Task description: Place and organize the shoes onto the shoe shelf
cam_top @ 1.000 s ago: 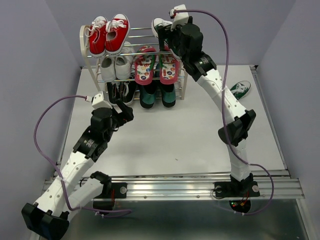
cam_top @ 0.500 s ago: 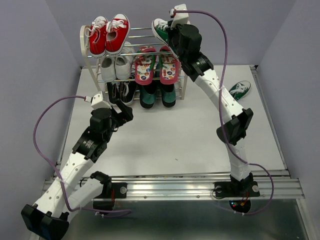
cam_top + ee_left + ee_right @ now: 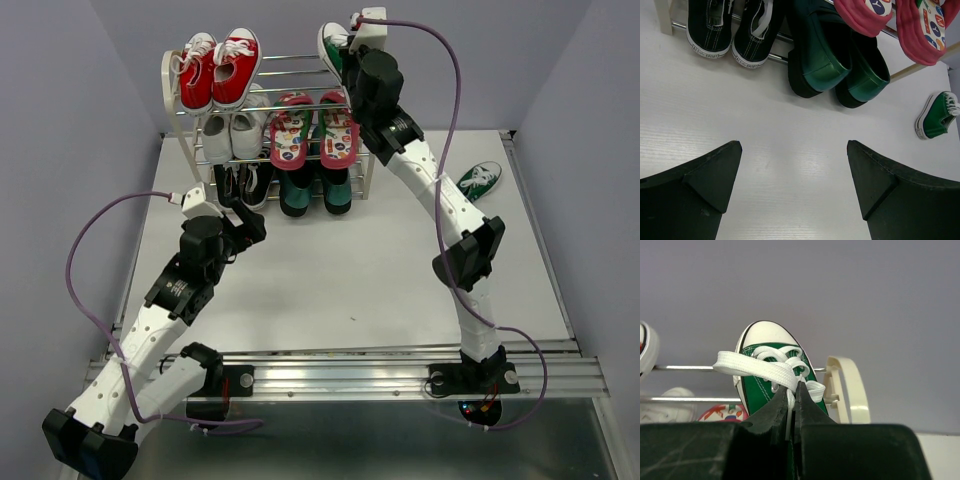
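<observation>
1. The right arm [image 3: 440, 200] reaches to the far right end of the shoe shelf [image 3: 168, 90]. The right jaws are pinched shut on the white laces of one green sneaker [image 3: 330, 45] at the top tier, its white toe pointing far.
2. Whether that sneaker's sole rests on the chrome rods cannot be told. In the right wrist view its toe stands above a rod, beside the cream side frame [image 3: 850, 385].
3. The other green sneaker [image 3: 482, 180] lies on the tabletop [image 3: 330, 280], right of the shelf and well apart from it.
4. The left arm [image 3: 165, 300] hangs over the tabletop near the bottom tier. The left jaws are spread wide and hold nothing.
5. On the shelf's right half:
   - red flip-flops [image 3: 312, 130] on the middle tier
   - dark teal slip-ons [image 3: 315, 190] on the bottom tier, heels toward the near side
6. On the left half, top to bottom:
   - red sneakers [image 3: 218, 70]
   - white sneakers [image 3: 232, 135]
   - black sneakers [image 3: 710, 25]
</observation>
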Available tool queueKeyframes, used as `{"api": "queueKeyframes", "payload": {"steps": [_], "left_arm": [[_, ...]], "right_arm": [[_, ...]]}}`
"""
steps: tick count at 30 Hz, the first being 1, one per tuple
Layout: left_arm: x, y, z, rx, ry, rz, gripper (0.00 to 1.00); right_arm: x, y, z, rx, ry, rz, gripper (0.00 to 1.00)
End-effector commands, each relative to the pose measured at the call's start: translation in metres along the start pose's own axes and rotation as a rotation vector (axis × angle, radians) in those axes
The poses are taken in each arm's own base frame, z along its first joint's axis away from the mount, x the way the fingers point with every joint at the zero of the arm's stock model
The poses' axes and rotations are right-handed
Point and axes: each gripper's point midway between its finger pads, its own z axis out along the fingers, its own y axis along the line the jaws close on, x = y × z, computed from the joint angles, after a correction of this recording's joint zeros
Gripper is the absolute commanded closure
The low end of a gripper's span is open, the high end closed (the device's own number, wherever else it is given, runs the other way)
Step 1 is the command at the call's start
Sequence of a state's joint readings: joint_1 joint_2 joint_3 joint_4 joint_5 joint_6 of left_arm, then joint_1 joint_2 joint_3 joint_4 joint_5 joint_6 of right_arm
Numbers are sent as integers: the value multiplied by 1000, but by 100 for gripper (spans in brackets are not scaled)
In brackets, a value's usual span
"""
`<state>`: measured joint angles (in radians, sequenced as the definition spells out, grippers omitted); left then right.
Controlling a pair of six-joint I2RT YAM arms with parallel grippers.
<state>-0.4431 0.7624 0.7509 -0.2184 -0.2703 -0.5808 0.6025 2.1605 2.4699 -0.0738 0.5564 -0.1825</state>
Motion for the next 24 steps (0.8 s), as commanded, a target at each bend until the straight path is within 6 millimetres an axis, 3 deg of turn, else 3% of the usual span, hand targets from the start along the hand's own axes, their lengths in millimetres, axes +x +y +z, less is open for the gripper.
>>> {"api": "queueKeyframes", "payload": {"steps": [1,7,12,13,14,16,19,24], "left_arm": [[-18,-6,-4,13,-60,-15,1],[-17,-7,-3,15,-56,-12,1],[-19,-6,-5,17,-63,-15,1],[-18,-6,-5,16,-62,-14,1],[-18,-6,-5,17,-63,-15,1],[-18,-6,-5,15,-63,-16,1],[-16,-5,-5,14,-56,-15,1],[-14,-4,-4,12,-51,-15,1]], "right_arm": [[-61,-54,-12,237,-154,154,99],[-61,-59,-11,276,-163,180,99],[-47,-57,-8,286,-140,173,99],[-44,-55,-8,279,-135,174,91],[-43,-52,-7,265,-135,190,75],[-47,-42,-8,193,-142,209,54],[-57,-42,-13,174,-150,240,45],[-81,-37,-23,89,-166,293,39]]}}
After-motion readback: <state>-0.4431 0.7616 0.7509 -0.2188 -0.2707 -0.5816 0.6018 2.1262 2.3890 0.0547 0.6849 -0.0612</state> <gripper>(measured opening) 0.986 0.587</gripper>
